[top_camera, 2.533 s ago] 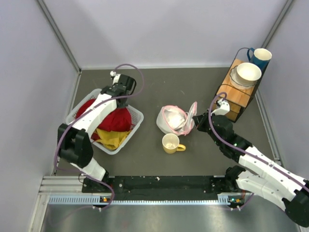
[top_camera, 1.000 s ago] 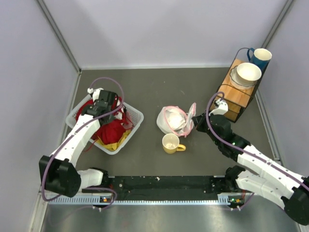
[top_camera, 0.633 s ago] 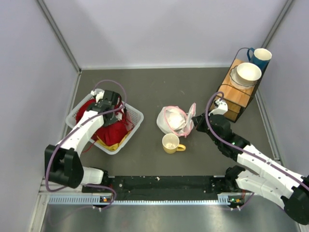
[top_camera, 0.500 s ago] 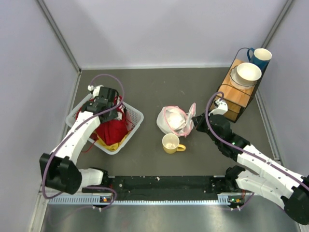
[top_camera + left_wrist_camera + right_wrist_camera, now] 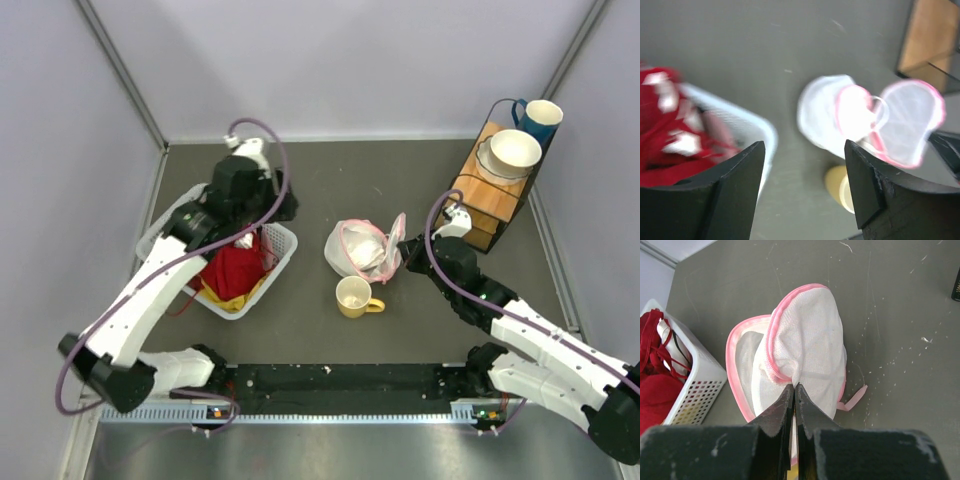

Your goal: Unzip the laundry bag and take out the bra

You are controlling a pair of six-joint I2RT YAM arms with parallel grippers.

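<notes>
A: Your right claw [image 5: 794,388] hasn't budged. It is pressed tight on the bag's [image 5: 807,345] open flap, holding it up. The bag sits mid-table, just past the yellow mug [image 5: 352,296].

B: Your left claw [image 5: 803,146] is what changes. A second back it is down in the basket [image 5: 280,258], closed. Now it is up over the far rim, spread wide, nothing between the fingers, facing the bag.

A: So you've likely let something go in there. The bra [image 5: 663,335] looks to be the white piece on the red clothes [image 5: 230,268]. It's small and partly hidden, so take that as a guess.

B: If that's right, the zip is undone, but you're not finished yet. Whether anything is left in the bag, you can't tell: it's white on white mesh.

A: Count, near to far: two arms, one yellow mug, one bag. One basket with red clothes and yellow clothes [image 5: 235,290]. One rack [image 5: 495,195] far right, holding one bowl [image 5: 515,150] and one blue mug [image 5: 543,115].

B: Two mugs in all, then, and one bra that you can see.
</notes>
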